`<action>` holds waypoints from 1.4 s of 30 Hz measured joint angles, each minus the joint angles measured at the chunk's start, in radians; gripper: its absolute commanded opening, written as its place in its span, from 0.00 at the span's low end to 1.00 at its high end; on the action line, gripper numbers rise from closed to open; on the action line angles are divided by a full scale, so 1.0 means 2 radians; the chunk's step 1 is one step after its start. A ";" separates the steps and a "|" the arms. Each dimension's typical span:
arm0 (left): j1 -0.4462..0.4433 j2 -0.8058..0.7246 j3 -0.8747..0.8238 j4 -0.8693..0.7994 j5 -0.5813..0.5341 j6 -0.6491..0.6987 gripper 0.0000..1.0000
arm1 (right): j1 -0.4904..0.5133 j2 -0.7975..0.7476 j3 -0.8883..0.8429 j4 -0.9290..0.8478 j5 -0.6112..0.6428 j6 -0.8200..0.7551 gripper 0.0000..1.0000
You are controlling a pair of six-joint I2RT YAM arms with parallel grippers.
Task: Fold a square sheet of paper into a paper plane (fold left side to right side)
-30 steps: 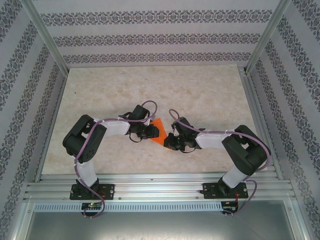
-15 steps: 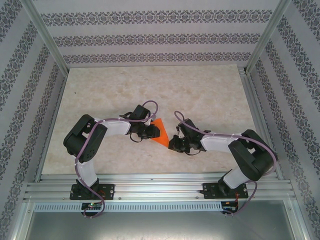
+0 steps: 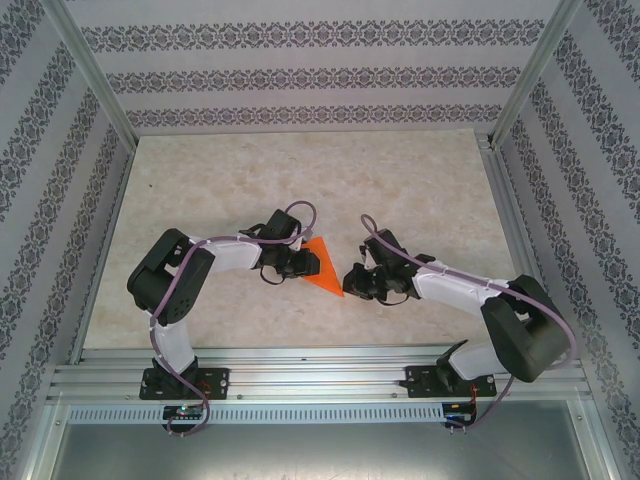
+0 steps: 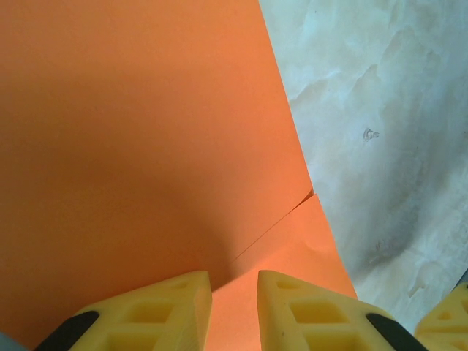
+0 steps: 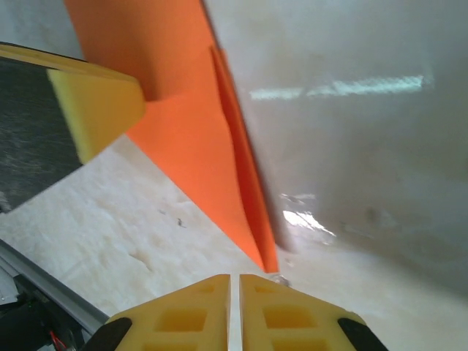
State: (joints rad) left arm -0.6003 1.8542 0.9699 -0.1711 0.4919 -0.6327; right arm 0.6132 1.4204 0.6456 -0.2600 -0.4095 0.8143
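Observation:
The square sheet of paper (image 3: 323, 273) lies on the table as a bright orange folded triangle, its point toward the near right. A diagonal flap edge crosses the paper (image 4: 146, 131) in the left wrist view. My left gripper (image 3: 303, 263) sits over its left part, jaws a little apart, fingertips down on the paper with orange showing in the gap (image 4: 234, 292). My right gripper (image 3: 351, 281) is shut and holds nothing, just right of the paper's point. The layered tip of the paper (image 5: 197, 146) ends just short of my right gripper (image 5: 235, 292). One of the left fingers (image 5: 95, 110) rests on the sheet.
The pale marbled tabletop (image 3: 300, 180) stretches behind and to both sides of the arms. Patterned walls and metal frame posts (image 3: 90, 75) enclose it. An aluminium rail (image 3: 320, 375) runs along the near edge.
My right arm has drawn back to the right, off the paper, uncovering its pointed tip. The left gripper and the paper have stayed in place.

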 measured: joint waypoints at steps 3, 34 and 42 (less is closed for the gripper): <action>0.000 0.000 0.000 0.000 0.000 0.000 0.27 | 0.012 0.030 0.012 0.016 -0.004 0.002 0.12; -0.008 -0.151 -0.019 -0.069 -0.042 0.020 0.37 | -0.012 0.097 -0.005 0.070 -0.059 0.011 0.11; -0.065 -0.091 -0.041 -0.031 -0.030 -0.012 0.30 | -0.013 0.097 -0.005 0.069 -0.058 0.011 0.11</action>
State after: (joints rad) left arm -0.7307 1.6714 0.8886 -0.2321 0.4313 -0.6567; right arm 0.5865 1.6150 0.6361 -0.1223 -0.5262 0.8360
